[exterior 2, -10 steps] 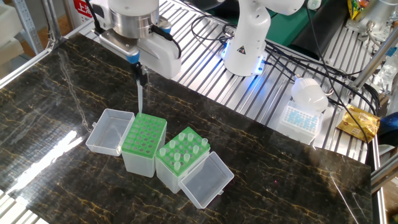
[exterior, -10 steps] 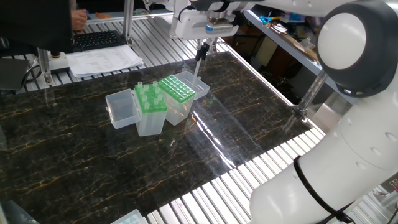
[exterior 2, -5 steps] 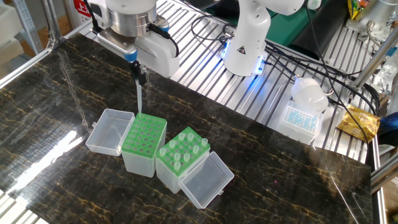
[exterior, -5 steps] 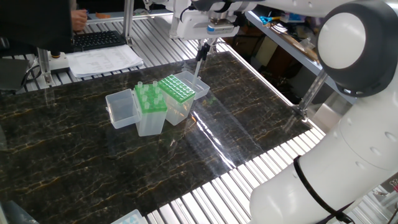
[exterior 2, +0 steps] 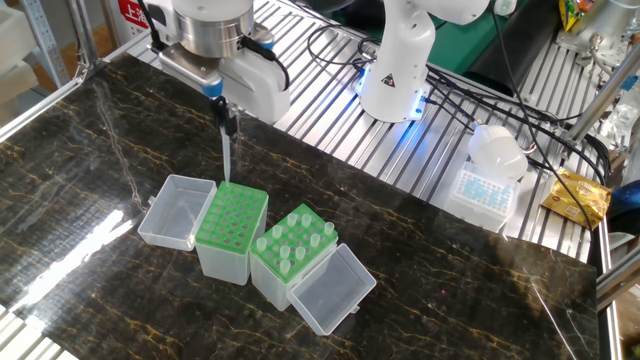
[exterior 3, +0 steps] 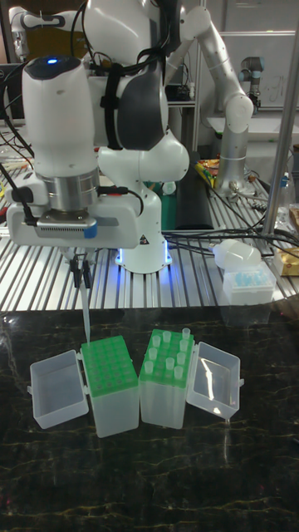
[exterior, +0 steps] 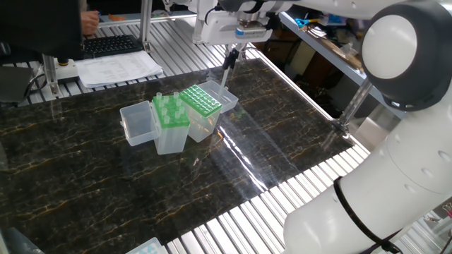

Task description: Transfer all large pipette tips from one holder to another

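My gripper (exterior 2: 226,122) is shut on one large pipette tip (exterior 2: 226,160), which hangs upright with its point just above the far corner of the left holder (exterior 2: 232,215). That holder's green plate shows only bare holes. The right holder (exterior 2: 293,245) carries several large pipette tips (exterior 2: 300,238) standing in its green plate. In the tall fixed view the gripper (exterior 3: 81,281) holds the tip (exterior 3: 85,320) over the left holder's back-left corner (exterior 3: 108,366). One fixed view shows the gripper (exterior: 229,58) and tip (exterior: 226,76) behind the holders (exterior: 200,100).
Each holder has a clear lid hinged open on its outer side (exterior 2: 175,210) (exterior 2: 330,290). A closed tip box with blue contents (exterior 2: 485,188) and a second robot's base (exterior 2: 395,70) stand on the slatted metal beyond the table. A keyboard and papers (exterior: 116,67) lie at one end.
The gripper and its tip have shifted only a few pixels sideways above the left holder. The holders and lids have stayed in place.
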You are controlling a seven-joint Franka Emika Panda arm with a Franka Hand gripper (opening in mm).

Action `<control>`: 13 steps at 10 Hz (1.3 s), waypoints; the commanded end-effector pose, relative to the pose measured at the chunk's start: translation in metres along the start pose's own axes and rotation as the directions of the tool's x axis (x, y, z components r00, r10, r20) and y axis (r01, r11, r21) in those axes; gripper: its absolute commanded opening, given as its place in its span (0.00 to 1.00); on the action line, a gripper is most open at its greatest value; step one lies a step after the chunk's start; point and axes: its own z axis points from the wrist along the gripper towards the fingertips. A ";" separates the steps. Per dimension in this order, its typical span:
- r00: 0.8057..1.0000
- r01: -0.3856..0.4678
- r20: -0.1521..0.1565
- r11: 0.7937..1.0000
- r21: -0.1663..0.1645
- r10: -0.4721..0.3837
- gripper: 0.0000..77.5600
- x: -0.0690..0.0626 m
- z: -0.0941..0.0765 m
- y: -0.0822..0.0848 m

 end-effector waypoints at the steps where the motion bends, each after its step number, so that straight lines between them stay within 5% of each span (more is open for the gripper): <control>1: 1.000 0.002 0.007 1.000 -0.001 -0.002 0.02 0.001 0.003 -0.002; 13: 0.999 -0.001 0.045 1.000 -0.010 0.002 0.02 0.000 0.037 -0.001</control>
